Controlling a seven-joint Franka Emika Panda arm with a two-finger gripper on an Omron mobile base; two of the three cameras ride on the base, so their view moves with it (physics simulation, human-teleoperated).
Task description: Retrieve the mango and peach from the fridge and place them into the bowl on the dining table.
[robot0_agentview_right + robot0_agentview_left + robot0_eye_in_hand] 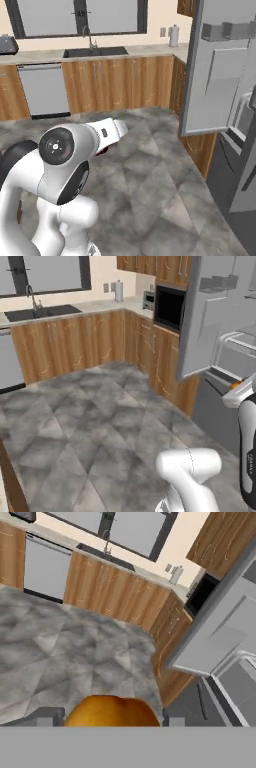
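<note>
The gripper (112, 719) apparently holds the smooth yellow-orange mango (111, 712) beside the open grey fridge (220, 637); next, carry it to the bowl.

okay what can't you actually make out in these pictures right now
- Mango between the gripper tips: lower part hidden by the gripper's grey body in the hand view.
- Fridge shelves: cut off by the right edge in both base views.
- Mango in left base view: a sliver behind the white arm.

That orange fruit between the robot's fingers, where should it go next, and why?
Probably carry it away from the fridge toward the dining table. The mango sits between the gripper fingers, already outside the open fridge door, over bare floor.
</note>
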